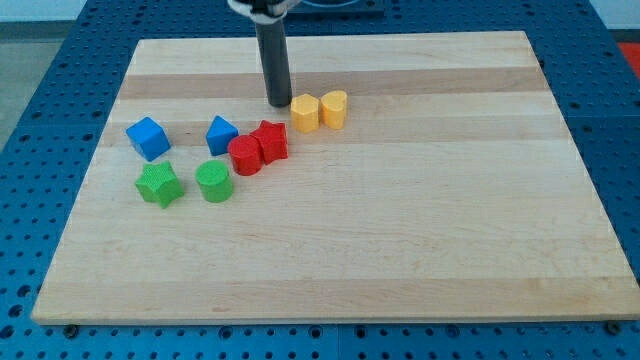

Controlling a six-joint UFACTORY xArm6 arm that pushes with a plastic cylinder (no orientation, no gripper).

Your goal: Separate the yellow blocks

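Note:
Two yellow blocks sit side by side and touching near the board's top centre: a yellow hexagonal block (305,113) on the left and a yellow heart-shaped block (334,108) on the right. My tip (278,103) stands just left of the hexagonal yellow block, close to it, with a small gap or light contact that I cannot tell apart. The dark rod rises from the tip to the view's top.
A red star block (271,140) and a red round block (245,155) touch each other below-left of my tip. A blue block (221,133) and a blue cube (148,137) lie further left. A green star (159,184) and a green round block (214,181) sit below them. The wooden board (400,230) lies on a blue perforated table.

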